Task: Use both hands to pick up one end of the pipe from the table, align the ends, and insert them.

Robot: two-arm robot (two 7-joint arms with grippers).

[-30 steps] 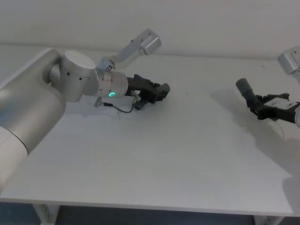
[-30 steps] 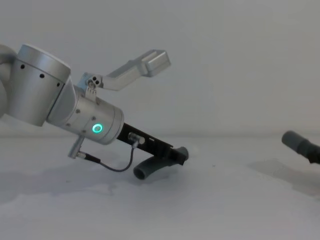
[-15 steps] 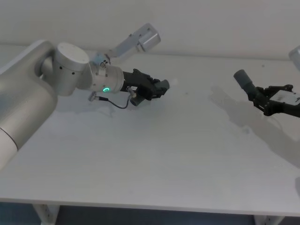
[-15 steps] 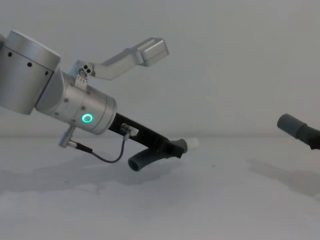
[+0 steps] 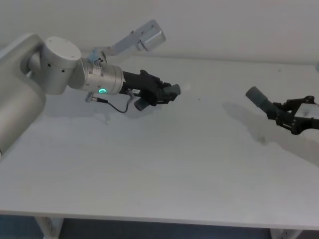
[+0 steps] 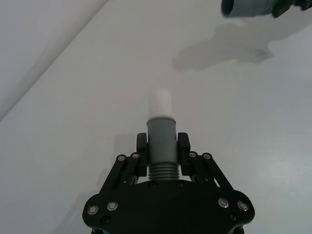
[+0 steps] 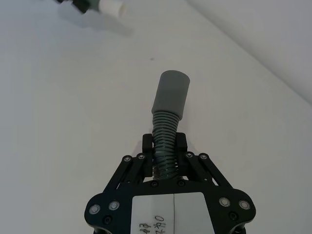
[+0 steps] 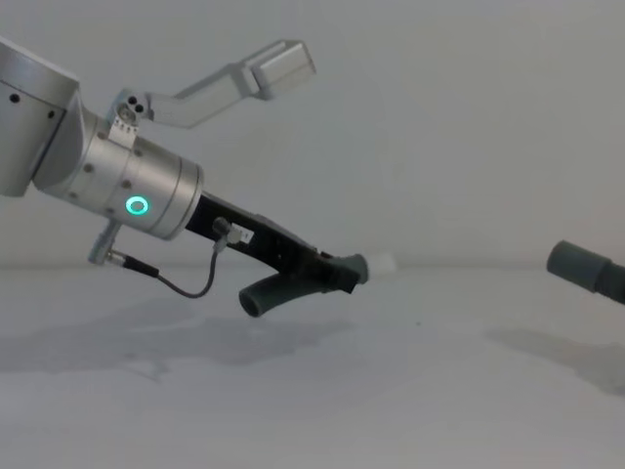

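Pipe pieces [image 5: 141, 103] are hanging well apart, left tool [image 6: 162, 146] clamping the darker hose [image 6: 161, 139], right tool [image 7: 165, 144] clamping the lighter hose [image 7: 164, 127]; the white tip [image 6: 160, 104] is likely needing squaring to the cuff [image 7: 170, 95] first.

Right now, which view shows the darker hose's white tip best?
The left wrist view: the white tip sticks straight out of the darker hose held in the left pincer, large and unobstructed. Head and chest views show it as a small pale spot; the right wrist view catches it far off near the picture's edge.
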